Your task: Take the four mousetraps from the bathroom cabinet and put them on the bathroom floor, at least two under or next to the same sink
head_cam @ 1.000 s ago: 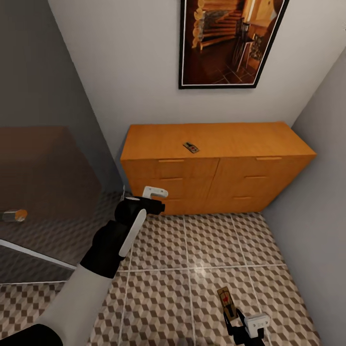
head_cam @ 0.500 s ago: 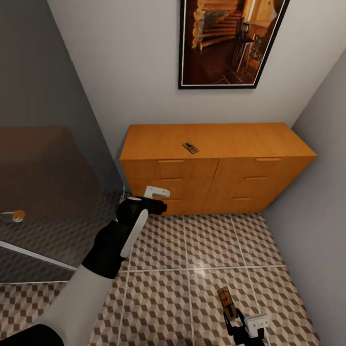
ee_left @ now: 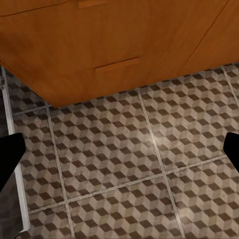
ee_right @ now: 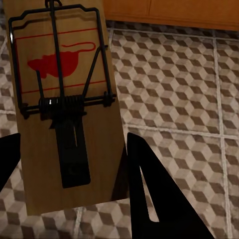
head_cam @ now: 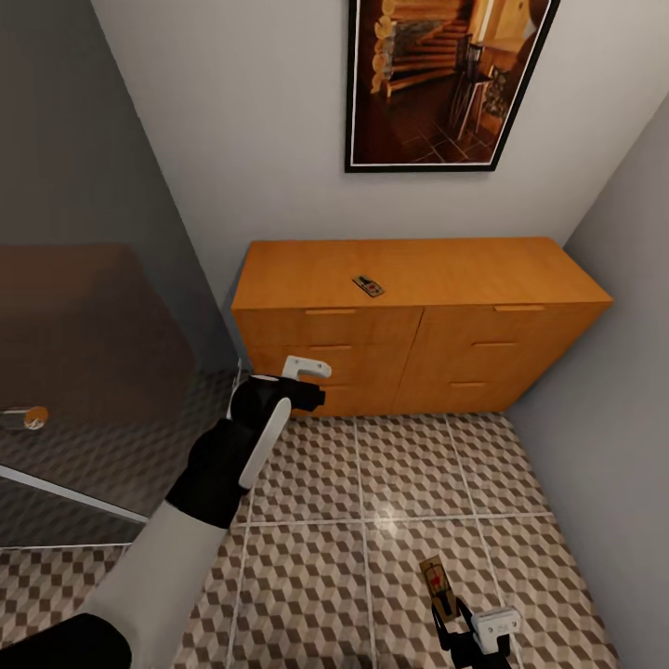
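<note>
Head cam: one mousetrap [head_cam: 368,285] is seen lying on the cabinet [head_cam: 418,269] top, near its front edge; a 2nd trap [head_cam: 439,586] is held low at the right gripper [head_cam: 455,624], over the bathroom floor [head_cam: 372,502]; the framed picture [head_cam: 446,79] is hung on the wall above. Right wrist cam: the red mouse print and wire spring are made out, dark fingers [ee_right: 159,199] clamped on the board's sides. Left gripper [head_cam: 311,386] is raised before the drawers; left wrist cam: its fingertips [ee_left: 10,154] are spread wide apart, w/ nothing between.

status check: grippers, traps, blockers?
Right gripper shut on mousetrap, low over the bathroom floor. Left gripper open, empty. Second trap on cabinet. No blockers.
</note>
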`<state>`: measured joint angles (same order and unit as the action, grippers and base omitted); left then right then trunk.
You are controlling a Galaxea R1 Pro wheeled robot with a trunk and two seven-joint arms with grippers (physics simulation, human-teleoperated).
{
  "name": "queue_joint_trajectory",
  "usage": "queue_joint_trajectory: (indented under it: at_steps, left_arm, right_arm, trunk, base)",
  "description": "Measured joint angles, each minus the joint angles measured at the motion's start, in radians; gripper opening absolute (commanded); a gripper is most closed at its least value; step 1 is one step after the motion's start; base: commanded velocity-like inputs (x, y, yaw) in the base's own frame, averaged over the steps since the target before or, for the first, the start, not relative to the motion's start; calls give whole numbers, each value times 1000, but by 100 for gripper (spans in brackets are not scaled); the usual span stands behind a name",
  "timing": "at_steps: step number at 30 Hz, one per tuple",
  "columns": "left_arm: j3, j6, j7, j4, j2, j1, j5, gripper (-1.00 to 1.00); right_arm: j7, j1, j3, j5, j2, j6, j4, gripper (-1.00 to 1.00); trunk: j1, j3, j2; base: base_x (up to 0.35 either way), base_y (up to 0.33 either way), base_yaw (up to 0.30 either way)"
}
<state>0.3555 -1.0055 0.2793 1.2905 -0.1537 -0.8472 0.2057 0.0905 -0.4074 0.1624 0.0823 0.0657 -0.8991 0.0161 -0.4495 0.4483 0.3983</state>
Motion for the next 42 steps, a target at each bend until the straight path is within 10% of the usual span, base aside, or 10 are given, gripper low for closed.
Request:
queue_joint_trajectory:
  at_steps: [15, 42]
  left_arm:
    - [-140, 2, 108, -237, 4, -152, -1, 100]
    - [-131, -3, 108, -159, 5, -216, 6, 100]
  right_arm:
    - [0, 0, 0, 0, -5, 3, 0, -100]
    - [1, 1, 0, 0, -9, 3, 0, -100]
  trunk:
    - [0, 0, 0]
    - [-1, 0, 0]
  base:
    - [0, 0, 0]
    - [-99, 9, 0]
